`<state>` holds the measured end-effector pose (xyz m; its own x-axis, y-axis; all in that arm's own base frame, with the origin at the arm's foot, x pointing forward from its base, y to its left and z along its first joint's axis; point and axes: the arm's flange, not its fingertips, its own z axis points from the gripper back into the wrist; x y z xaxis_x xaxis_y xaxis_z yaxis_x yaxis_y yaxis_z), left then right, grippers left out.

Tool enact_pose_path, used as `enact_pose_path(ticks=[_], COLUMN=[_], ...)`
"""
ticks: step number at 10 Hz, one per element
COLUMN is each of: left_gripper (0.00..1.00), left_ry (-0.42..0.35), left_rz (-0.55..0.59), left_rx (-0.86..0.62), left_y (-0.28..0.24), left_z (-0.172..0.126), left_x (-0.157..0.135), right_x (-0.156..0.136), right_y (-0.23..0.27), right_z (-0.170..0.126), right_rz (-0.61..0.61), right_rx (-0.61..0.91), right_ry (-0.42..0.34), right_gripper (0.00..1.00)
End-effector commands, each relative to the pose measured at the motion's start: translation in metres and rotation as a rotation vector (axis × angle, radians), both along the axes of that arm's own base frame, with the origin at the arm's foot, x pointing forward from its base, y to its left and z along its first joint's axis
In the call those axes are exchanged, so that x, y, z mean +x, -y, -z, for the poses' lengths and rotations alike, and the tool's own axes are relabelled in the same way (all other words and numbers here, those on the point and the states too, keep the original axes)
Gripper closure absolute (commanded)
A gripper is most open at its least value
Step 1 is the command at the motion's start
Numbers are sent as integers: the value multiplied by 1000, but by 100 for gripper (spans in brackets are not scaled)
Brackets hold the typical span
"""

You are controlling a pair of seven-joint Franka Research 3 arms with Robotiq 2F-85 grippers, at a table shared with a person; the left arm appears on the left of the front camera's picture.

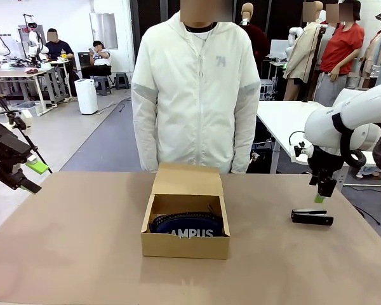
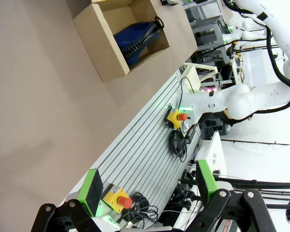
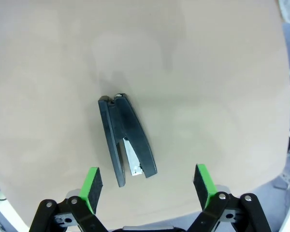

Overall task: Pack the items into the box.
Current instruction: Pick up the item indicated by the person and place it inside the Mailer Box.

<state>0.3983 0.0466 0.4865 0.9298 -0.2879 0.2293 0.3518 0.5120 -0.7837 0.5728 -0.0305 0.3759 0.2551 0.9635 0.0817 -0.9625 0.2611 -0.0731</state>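
Observation:
The brown cardboard box [image 1: 185,244] stands mid-table with its flap lid [image 1: 187,180] folded back. Inside lies the navy pouch [image 1: 189,227] lettered "CAMPUS". The left wrist view also takes in the box [image 2: 106,63] and the pouch [image 2: 137,38] from afar. A small black stapler [image 1: 312,217] rests on the table at the right. My right gripper [image 1: 322,190] hovers just above it, open, with the stapler [image 3: 127,140] lying flat ahead of its green pads [image 3: 91,189], apart from them. My left gripper [image 1: 25,175] hangs open at the far left, off the table's edge.
A person in a white jacket [image 1: 197,89] stands at the far side behind the box, arms down. Bare brown tabletop [image 1: 76,241] surrounds the box. Below the table's near edge, a slatted panel carries a yellow emergency-stop button [image 2: 175,117] and cables.

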Motion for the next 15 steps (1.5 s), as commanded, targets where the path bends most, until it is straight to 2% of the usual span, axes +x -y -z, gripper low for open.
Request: enact_pose_path(ticks=[1, 2, 3, 7, 11, 14, 15], left_gripper=[0, 0, 0, 0, 0, 0, 0], left_ry=[13, 13, 13, 13, 13, 13, 13], left_rz=[5, 5, 5, 5, 5, 5, 5], left_rx=[5, 5, 5, 5, 5, 5, 5], left_y=[-2, -2, -2, -2, -2, -2, -2], left_z=[1, 1, 1, 1, 1, 1, 1], left_x=[-1, -1, -1, -1, -1, -1, -1], right_x=[0, 0, -1, -1, -5, -6, -7], right_y=[0, 0, 1, -3, -11, -14, -16], right_z=[4, 0, 4, 5, 44, 65, 71], right_rz=[-42, 0, -2, -36, -109, -147, -136], right_rx=[3, 0, -16, -3, -57, -63, -71], right_ry=[-42, 0, -34, -52, -76, -157, -163], right_gripper=[0, 0, 0, 0, 0, 0, 0])
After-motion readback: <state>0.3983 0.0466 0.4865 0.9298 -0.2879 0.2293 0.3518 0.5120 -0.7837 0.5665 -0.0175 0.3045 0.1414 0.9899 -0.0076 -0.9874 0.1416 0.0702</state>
